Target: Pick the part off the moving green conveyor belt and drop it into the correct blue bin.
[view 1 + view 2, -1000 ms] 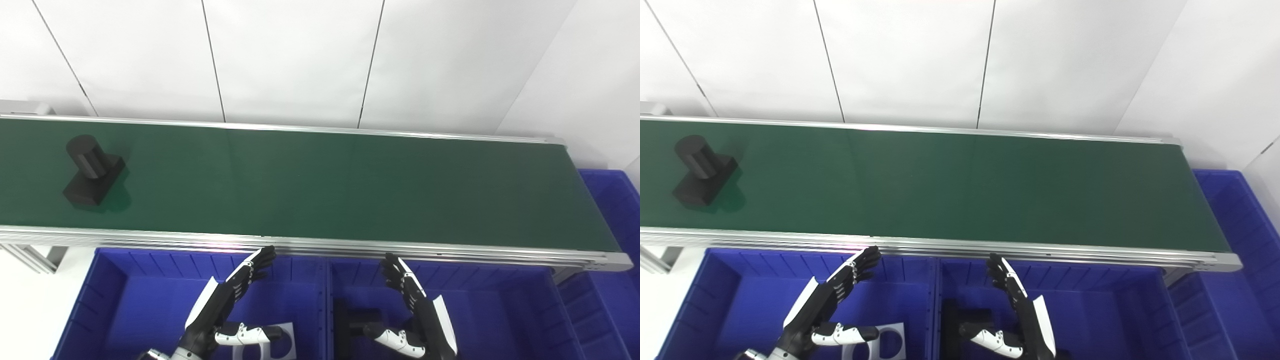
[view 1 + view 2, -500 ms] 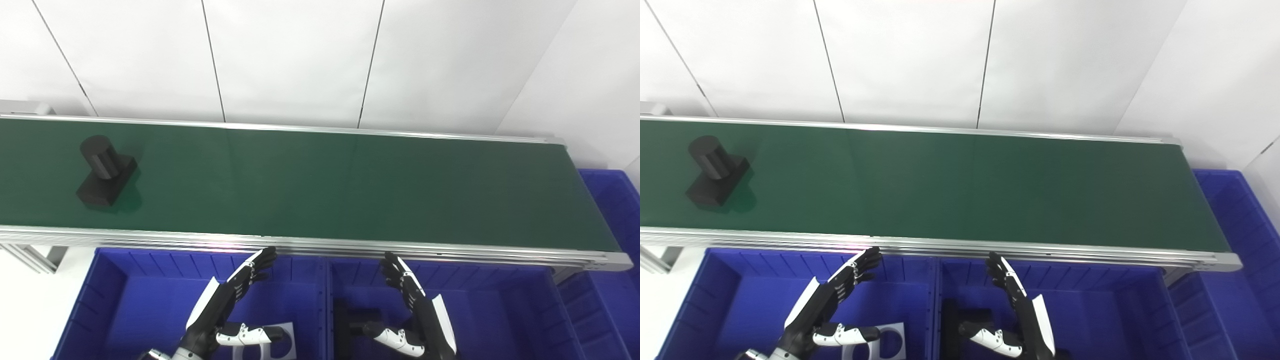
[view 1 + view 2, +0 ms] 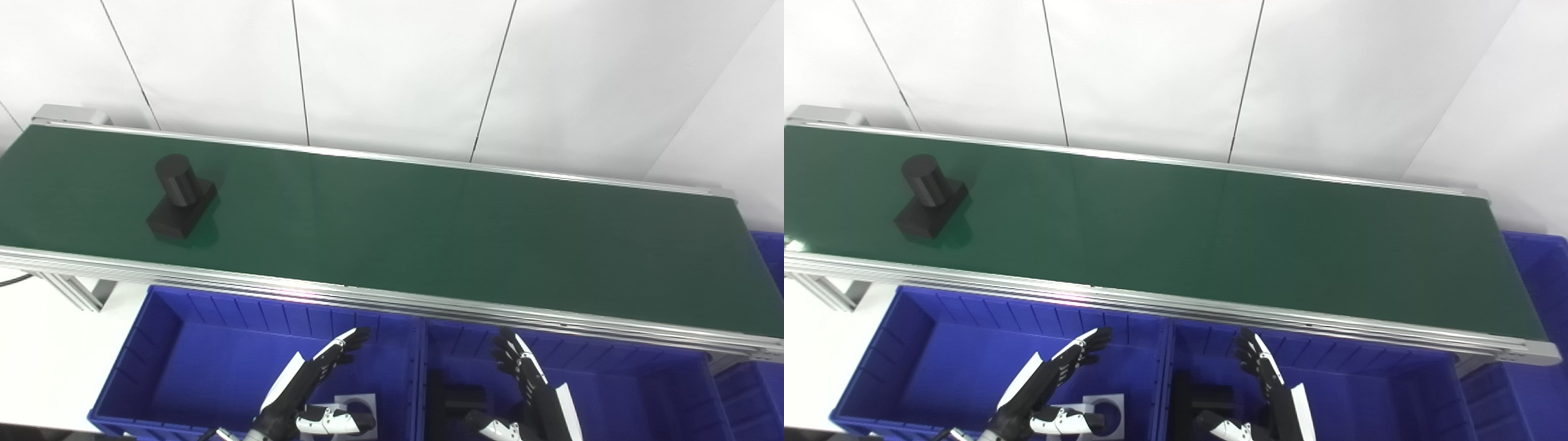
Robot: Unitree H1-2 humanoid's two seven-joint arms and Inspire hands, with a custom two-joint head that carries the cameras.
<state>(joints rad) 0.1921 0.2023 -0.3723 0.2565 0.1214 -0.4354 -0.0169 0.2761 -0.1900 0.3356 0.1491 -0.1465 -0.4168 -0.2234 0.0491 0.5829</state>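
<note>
On the left stretch of the green conveyor belt (image 3: 429, 239), in the left eye view, lies the black part (image 3: 180, 197): a short cylinder standing on a flat rectangular block, nearer the front rail than the back one. Below the belt, two blue bins sit side by side. The left bin (image 3: 184, 343) holds a pale grey plate with a round hole (image 3: 358, 404); the right bin (image 3: 643, 392) holds a dark part (image 3: 459, 398). The left hand (image 3: 312, 383) hovers over the left bin, fingers straight and spread, thumb out, holding nothing. The right hand (image 3: 533, 392) hovers over the right bin, likewise spread and holding nothing. Both hands are well apart from the black part.

In the right eye view, the same scene appears from slightly to one side. The black part (image 3: 930, 196) again rests on the belt's left stretch. A third blue bin (image 3: 1537, 263) shows past the belt's right end. White wall panels (image 3: 1151, 73) stand behind the belt.
</note>
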